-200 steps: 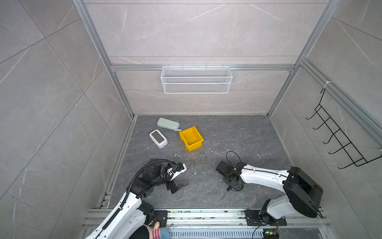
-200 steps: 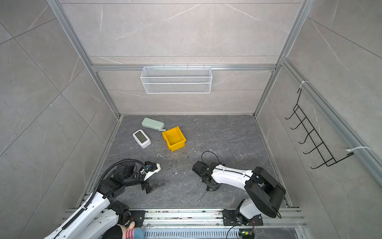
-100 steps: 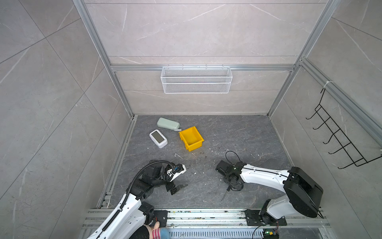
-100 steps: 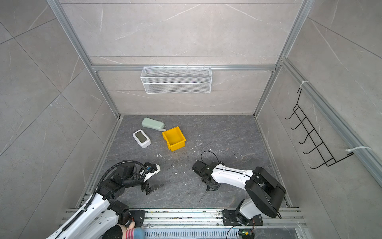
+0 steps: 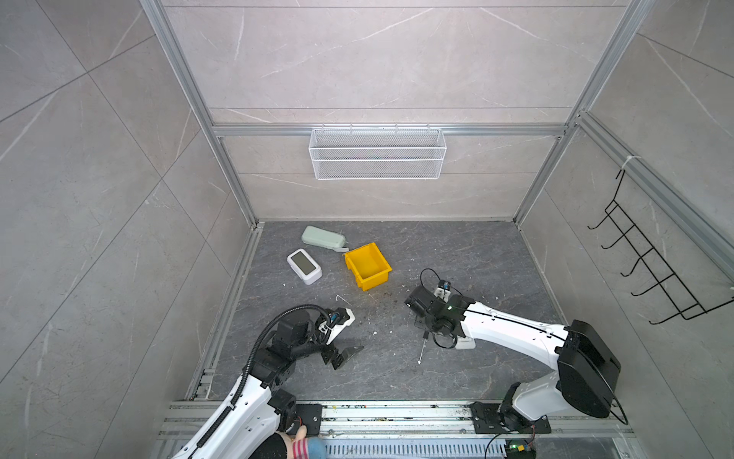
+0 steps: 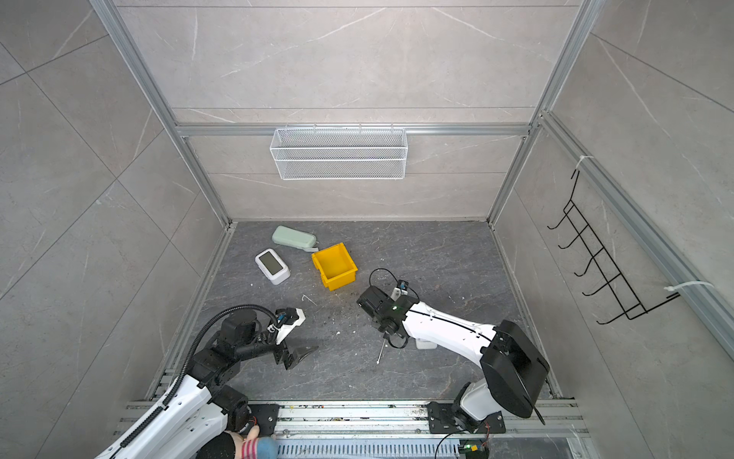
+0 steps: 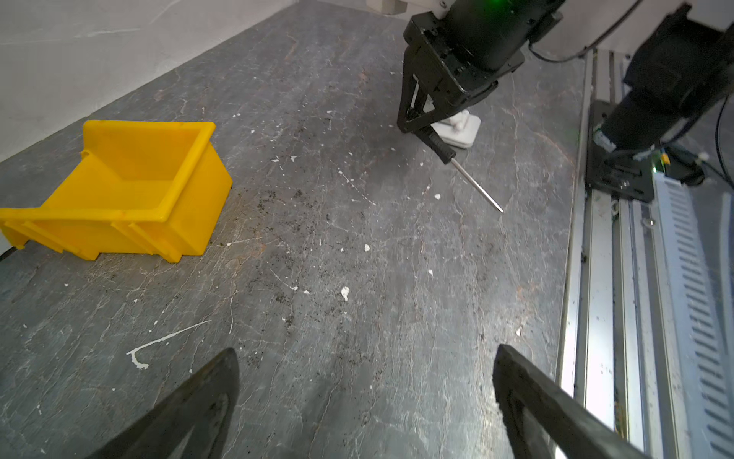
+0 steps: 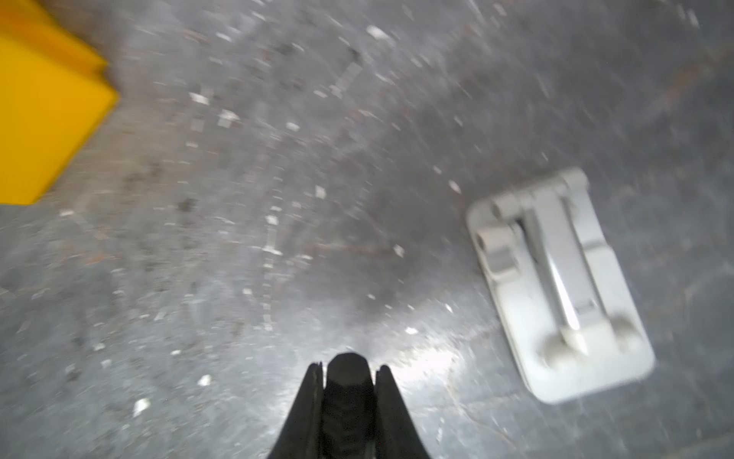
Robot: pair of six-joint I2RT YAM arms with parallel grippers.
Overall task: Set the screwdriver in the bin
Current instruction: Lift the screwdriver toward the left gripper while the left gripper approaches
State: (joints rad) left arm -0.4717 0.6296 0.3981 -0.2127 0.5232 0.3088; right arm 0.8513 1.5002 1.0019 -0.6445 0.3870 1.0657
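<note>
- Firm: right gripper (image 7: 425, 134) clamps the screwdriver (image 7: 474, 183) by its handle; lift clear first.
- The bin (image 5: 373, 278), eleven o'clock seen from above: release over its open top.
- Idle left gripper (image 5: 344, 356) gapes.

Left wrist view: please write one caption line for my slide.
Right gripper shut on the screwdriver, shaft slanting down; empty yellow bin stands apart.

right hand (image 7: 425, 134) grips screwdriver (image 7: 476, 185) | bin (image 7: 198, 198) well apart
</note>
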